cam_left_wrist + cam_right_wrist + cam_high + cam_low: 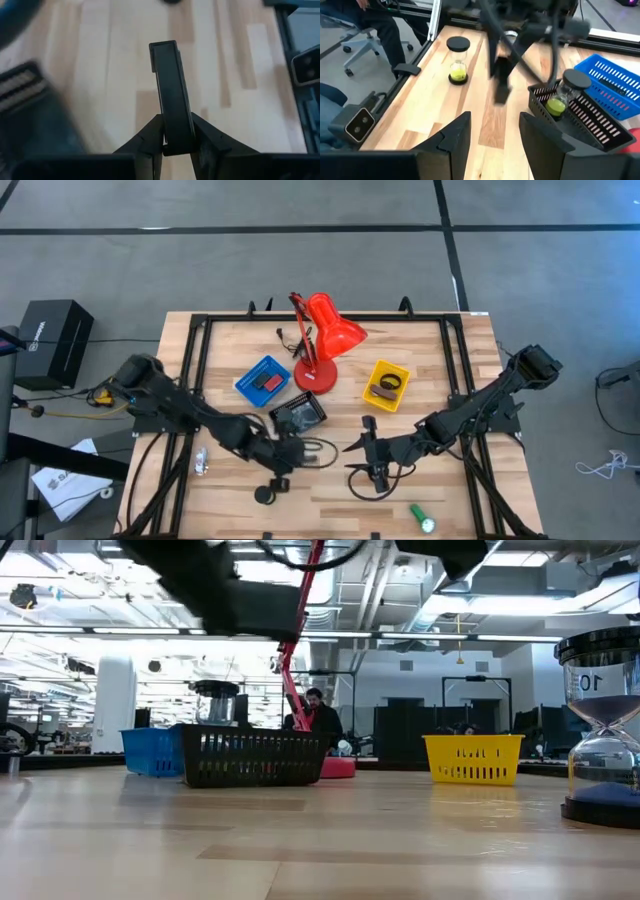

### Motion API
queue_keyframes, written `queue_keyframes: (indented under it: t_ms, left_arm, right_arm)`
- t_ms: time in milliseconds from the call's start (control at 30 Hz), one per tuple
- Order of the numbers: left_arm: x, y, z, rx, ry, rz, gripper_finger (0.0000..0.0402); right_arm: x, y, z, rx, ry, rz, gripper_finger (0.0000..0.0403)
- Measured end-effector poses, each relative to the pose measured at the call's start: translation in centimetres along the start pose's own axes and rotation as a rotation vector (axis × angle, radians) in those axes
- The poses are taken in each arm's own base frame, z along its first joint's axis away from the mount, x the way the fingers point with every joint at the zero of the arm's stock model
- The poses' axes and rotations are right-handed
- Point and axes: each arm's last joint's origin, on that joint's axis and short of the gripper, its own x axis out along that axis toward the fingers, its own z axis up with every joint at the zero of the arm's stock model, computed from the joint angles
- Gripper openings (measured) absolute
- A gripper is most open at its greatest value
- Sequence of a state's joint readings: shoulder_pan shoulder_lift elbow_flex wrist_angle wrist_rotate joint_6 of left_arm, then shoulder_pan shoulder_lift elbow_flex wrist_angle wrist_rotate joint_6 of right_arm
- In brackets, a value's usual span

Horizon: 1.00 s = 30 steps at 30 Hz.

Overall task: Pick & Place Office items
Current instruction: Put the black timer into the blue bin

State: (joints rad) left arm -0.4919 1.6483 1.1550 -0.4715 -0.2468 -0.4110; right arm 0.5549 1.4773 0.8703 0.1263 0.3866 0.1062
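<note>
The task is looking partly done. In the centre of the high view, the blue plastic tray point(263, 380), the black mesh tray point(299, 413) and the yellow plastic tray point(388, 384) are each already holding something. The left pincer point(177, 142) is clamping a flat black rectangular block point(172, 90) above the wooden worktop point(330, 480), lower centre. The right pincer point(492, 132) is hovering with its fingers apart and empty. A green cylinder point(422, 517) at lower right and a sand timer point(265, 493) at lower centre are still waiting.

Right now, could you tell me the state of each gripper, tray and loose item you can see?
left gripper: shut on a black rectangle, off the table
right gripper: open, empty
black tray: holds an hourglass
blue tray: holds a red block
yellow tray: holds a black loop
green cylinder: lying loose on the table
</note>
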Motion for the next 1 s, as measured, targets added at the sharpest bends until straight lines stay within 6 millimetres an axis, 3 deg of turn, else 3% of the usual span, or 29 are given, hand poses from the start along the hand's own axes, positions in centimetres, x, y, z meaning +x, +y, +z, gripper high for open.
queue_keyframes:
  t_ms: [233,433,800,1000]
  left_arm:
    - [-4.9,3.7,-3.5,-0.129,-0.010,0.161,0.0068]
    - [-7.5,7.6,-6.4,-0.291,-0.102,0.225,0.0068]
    - [-6.5,15.2,-12.7,-0.745,-0.026,0.325,0.0069]
    - [-6.0,17.1,-13.0,-0.684,0.003,0.313,0.0069]
  right_arm:
    - [0.0,0.0,-0.1,-0.004,0.009,-0.002,0.0159]
    - [0.1,-0.3,-0.2,0.014,0.018,-0.010,0.0159]
    - [0.3,-0.8,-0.1,0.058,0.016,-0.030,0.0159]
    - [0.3,-0.8,-0.1,0.059,0.015,-0.030,0.0159]
